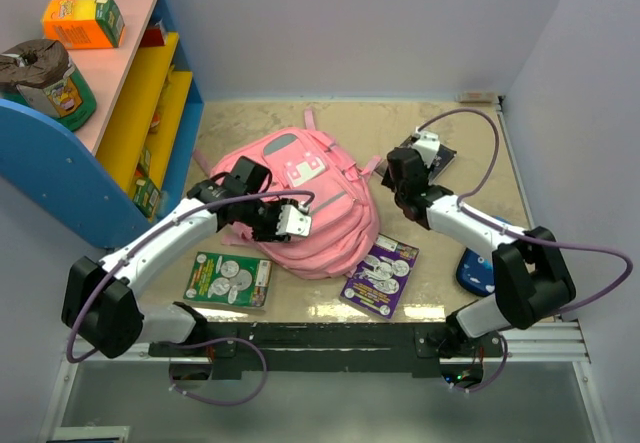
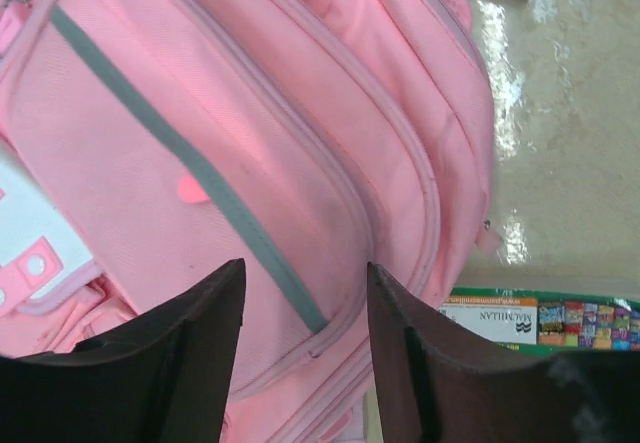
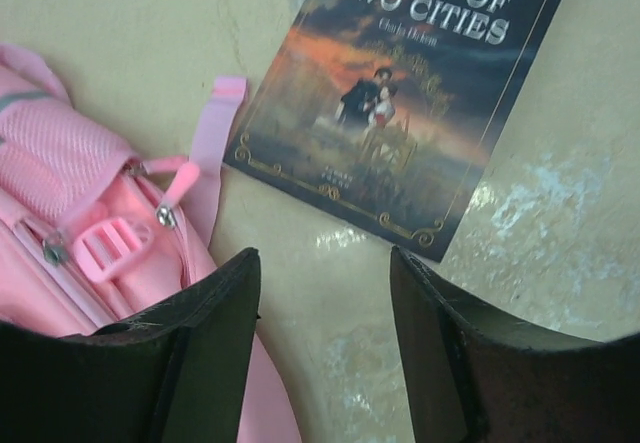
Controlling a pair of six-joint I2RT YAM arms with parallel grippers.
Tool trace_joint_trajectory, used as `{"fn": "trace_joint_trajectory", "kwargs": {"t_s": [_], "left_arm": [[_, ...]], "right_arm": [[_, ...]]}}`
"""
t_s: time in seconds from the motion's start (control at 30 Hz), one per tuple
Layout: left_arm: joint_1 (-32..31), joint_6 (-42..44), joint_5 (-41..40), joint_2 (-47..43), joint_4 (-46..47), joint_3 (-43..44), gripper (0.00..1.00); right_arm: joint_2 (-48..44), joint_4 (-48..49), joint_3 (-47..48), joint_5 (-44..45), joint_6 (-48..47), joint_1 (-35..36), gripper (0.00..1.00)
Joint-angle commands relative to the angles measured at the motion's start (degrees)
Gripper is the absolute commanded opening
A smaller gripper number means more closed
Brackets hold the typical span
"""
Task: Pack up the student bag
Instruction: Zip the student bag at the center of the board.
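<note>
Evidently both agape, empty: left pincer (image 2: 303,273) over student bag (image 1: 335,188) (partly hidden); right pincer (image 3: 322,263) beside cropped novel (image 3: 400,93).

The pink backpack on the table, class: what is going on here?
Two robot arms work around the student bag, lying on the table. The left gripper is open above its front; the right gripper is open beside the Tale of Two Cities book. A green booklet and a purple booklet lie outside the bag. Nothing is held.
</note>
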Motion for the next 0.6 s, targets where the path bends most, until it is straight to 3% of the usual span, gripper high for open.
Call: {"fn": "trace_joint_trajectory", "kwargs": {"t_s": [0.0, 0.13, 0.3, 0.57], "left_arm": [[-0.72, -12.36, 1.10, 1.87, 4.05, 6.15, 0.59], [-5.37, -18.52, 2.07, 3.64, 5.18, 8.10, 0.61], [-12.75, -25.73, -4.77, 7.22, 14.85, 3.35, 0.62], [-13.30, -35.22, -17.87, 13.83, 24.16, 5.10, 0.62]], "right_arm": [[-1.48, 0.97, -5.87, -8.29, 4.57, 0.24, 0.57], [-1.74, 5.45, -10.19, -13.65, 6.15, 0.33, 0.57], [-2.61, 5.37, -11.86, -15.07, 7.03, 0.94, 0.56], [-6.66, 4.66, -13.63, -15.69, 6.59, 1.03, 0.56]]}}
